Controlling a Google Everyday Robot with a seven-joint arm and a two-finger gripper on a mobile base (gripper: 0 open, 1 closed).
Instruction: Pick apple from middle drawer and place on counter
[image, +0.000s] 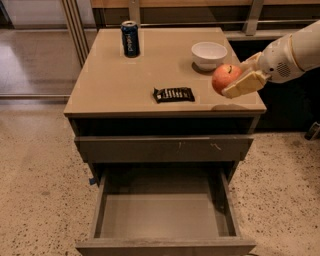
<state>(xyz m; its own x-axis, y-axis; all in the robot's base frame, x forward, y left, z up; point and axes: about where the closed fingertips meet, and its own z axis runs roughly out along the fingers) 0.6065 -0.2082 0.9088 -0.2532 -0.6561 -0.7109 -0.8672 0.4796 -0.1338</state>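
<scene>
The red-orange apple (223, 78) is held in my gripper (235, 80), which reaches in from the right on a white arm. The gripper is shut on the apple and holds it a little above the right part of the tan counter (130, 80), near its right edge. A faint shadow lies on the counter below the apple. The middle drawer (162, 215) is pulled out wide and its inside is bare.
On the counter stand a dark blue soda can (130, 38) at the back left, a white bowl (209, 54) just behind the apple, and a dark snack bar (173, 94) near the front middle. A scratched drawer front (165, 148) sits above the open drawer. Speckled floor surrounds the cabinet.
</scene>
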